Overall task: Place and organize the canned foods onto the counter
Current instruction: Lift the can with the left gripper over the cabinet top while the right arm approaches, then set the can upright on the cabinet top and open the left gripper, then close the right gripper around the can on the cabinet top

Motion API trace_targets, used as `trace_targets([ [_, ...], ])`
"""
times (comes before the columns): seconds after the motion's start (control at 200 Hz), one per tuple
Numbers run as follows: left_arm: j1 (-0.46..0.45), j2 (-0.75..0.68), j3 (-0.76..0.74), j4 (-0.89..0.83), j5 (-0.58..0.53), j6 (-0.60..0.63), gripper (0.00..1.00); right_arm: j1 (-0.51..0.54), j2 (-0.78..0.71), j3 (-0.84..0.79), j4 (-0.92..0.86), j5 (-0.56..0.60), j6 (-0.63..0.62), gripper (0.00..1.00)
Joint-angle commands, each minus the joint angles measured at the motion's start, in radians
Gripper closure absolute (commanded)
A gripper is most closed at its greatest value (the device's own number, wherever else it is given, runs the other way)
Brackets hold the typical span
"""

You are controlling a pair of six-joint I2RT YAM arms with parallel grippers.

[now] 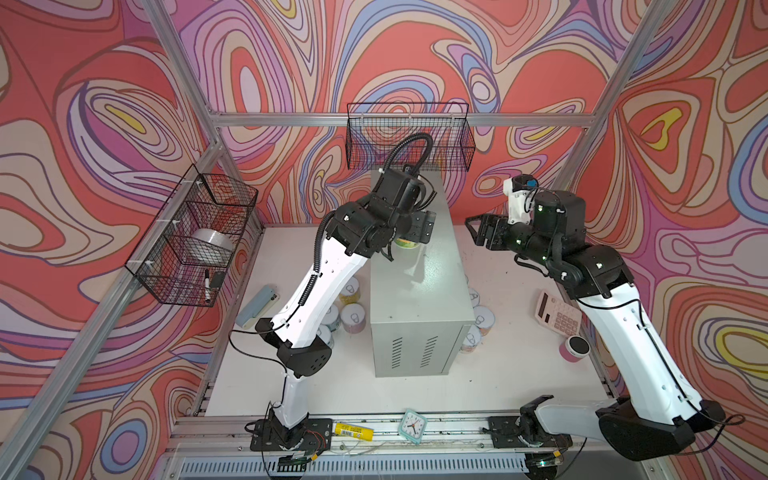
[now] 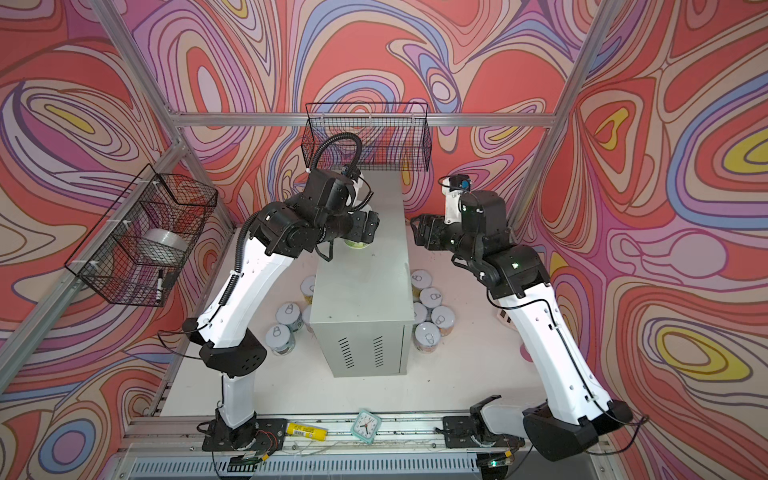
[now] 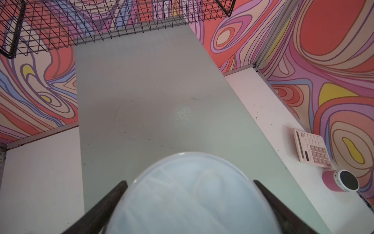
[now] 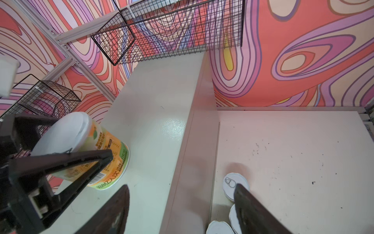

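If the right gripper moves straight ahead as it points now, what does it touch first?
Probably the counter, at its top edge on that arm's side; depth is unclear.

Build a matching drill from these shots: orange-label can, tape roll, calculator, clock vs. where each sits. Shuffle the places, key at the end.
Things
1. orange-label can
2. tape roll
3. calculator
4. clock

Places
A. on the front rail
B. upright on the counter
C. in the side basket
D. on the table, right of the counter

Pairs: 1-B, 2-C, 3-D, 4-A
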Motion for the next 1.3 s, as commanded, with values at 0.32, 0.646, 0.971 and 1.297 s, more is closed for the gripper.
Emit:
trace_targets([
  [0.32, 0.032, -0.051, 0.059, 0.176, 0.062, 0.061, 0.0, 0.094, -0.055, -0.089, 0.091, -0.115, -0.024, 0.17],
  [0.646, 0.104, -0.292, -0.216, 0.237, 0.0, 0.036, 0.0, 0.235, 0.019, -0.051, 0.116, -0.02, -0.088, 0.19],
  [0.971, 0.235, -0.519, -0.631, 0.394, 0.071, -0.052, 0.0, 0.291, 0.169, 0.055, 0.116, 0.039, -0.073, 0.28],
  [1.297, 0.299, -0.578, -0.817, 0.471, 0.141, -0.094, 0.0, 0.29, 0.302, 0.151, 0.155, 0.139, -0.057, 0.3],
])
